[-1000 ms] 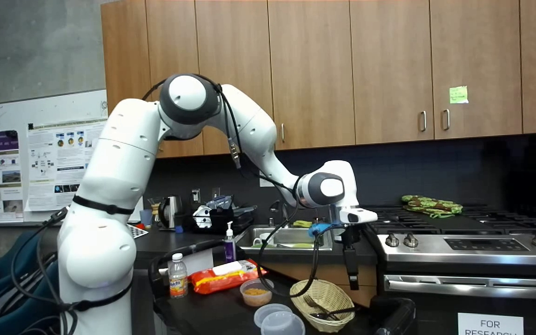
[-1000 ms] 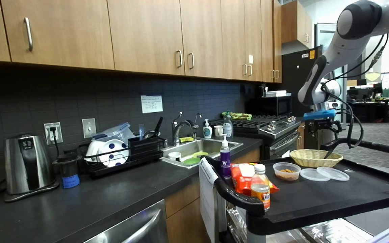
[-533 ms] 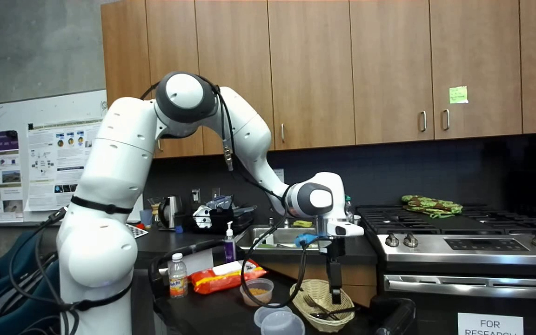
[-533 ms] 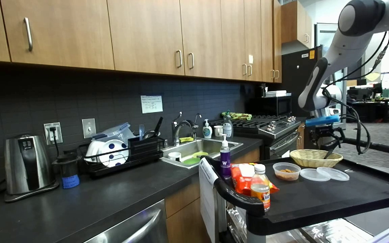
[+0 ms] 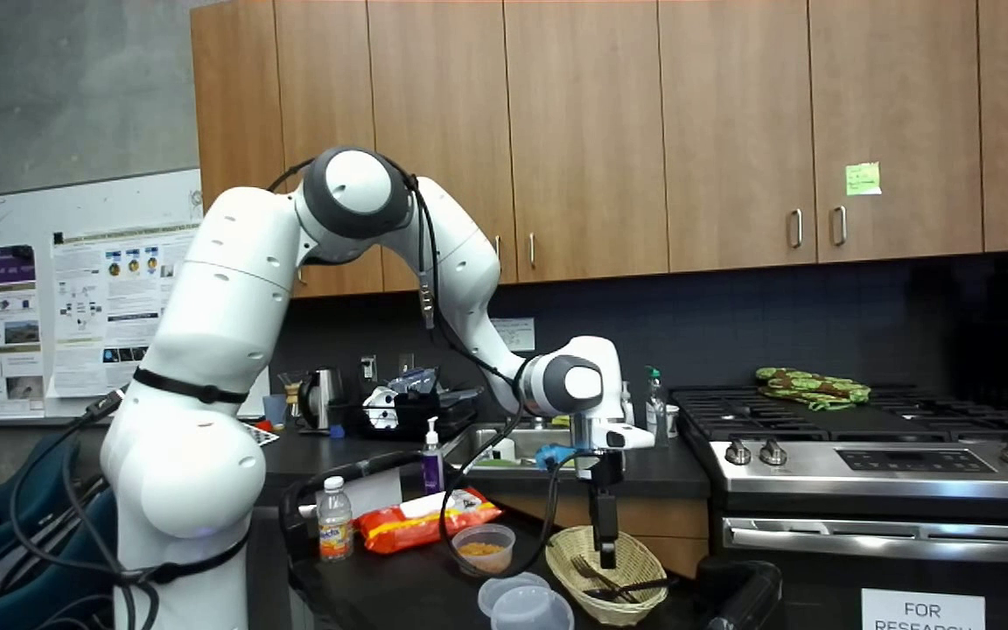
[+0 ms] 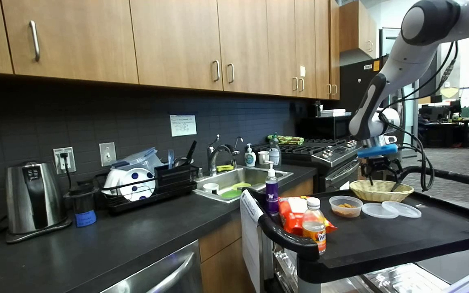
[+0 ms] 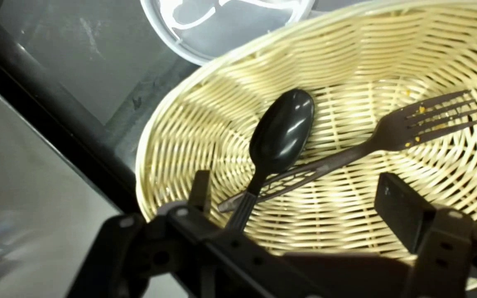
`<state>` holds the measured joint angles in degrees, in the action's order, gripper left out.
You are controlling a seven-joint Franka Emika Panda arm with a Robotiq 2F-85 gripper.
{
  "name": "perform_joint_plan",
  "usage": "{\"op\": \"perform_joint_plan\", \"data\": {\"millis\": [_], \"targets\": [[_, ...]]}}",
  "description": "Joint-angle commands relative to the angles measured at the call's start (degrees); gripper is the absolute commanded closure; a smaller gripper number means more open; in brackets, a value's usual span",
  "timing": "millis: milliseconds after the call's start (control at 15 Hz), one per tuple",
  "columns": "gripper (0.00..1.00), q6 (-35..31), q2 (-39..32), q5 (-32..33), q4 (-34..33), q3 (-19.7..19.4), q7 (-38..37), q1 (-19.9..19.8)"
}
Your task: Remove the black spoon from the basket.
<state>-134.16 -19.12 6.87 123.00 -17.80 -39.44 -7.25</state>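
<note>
The tan woven basket (image 7: pixel 371 45) fills much of the wrist view; it also shows in both exterior views (image 5: pixel 560 560) (image 6: pixel 381 192). The black spoon (image 7: pixel 282 130) lies in it, its bowl towards the basket's end and its handle crossing over a dark brown fork (image 7: pixel 391 128). The far part of the spoon's handle is hidden behind a finger in the wrist view. In an exterior view the spoon (image 5: pixel 611 594) lies in the near part of the basket. My gripper (image 7: pixel 296 186) is open and empty above the basket, the spoon's handle nearer its left finger. It also shows in both exterior views (image 5: pixel 606 560) (image 6: pixel 384 179).
The basket stands on a black cart top (image 6: pixel 434 228) with a raised black handle rail (image 6: pixel 287 240). Clear lids (image 5: pixel 532 608) and a food tub (image 5: pixel 482 549) stand beside the basket. A red bag (image 5: pixel 425 521), a drink bottle (image 5: pixel 334 518) and a purple pump bottle (image 5: pixel 432 459) are farther off.
My gripper has moved left and down in both exterior views, from beside the basket's far side to over the basket. The basket, spoon and fork have not moved.
</note>
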Motion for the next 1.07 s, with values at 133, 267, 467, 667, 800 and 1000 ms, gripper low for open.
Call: {"op": "perform_joint_plan", "data": {"millis": [133, 267, 467, 667, 800, 1000], "targets": [[0.0, -1.1, -2.4, 1.7, -1.7, -1.4, -3.6, 0.0], [0.0, -0.8, -3.1, 1.3, -2.6, -1.9, -5.1, -0.1], [0.0, -0.3, -4.4, 0.9, -3.9, -2.7, -8.4, -0.1], [0.0, -0.1, -5.2, 1.1, -4.4, -3.1, -10.7, -0.3], [0.0, -0.2, -5.4, 1.2, -4.3, -3.6, -12.1, -0.4], [0.0, -0.2, -5.7, 2.0, -4.4, -4.7, -14.5, -0.4]]}}
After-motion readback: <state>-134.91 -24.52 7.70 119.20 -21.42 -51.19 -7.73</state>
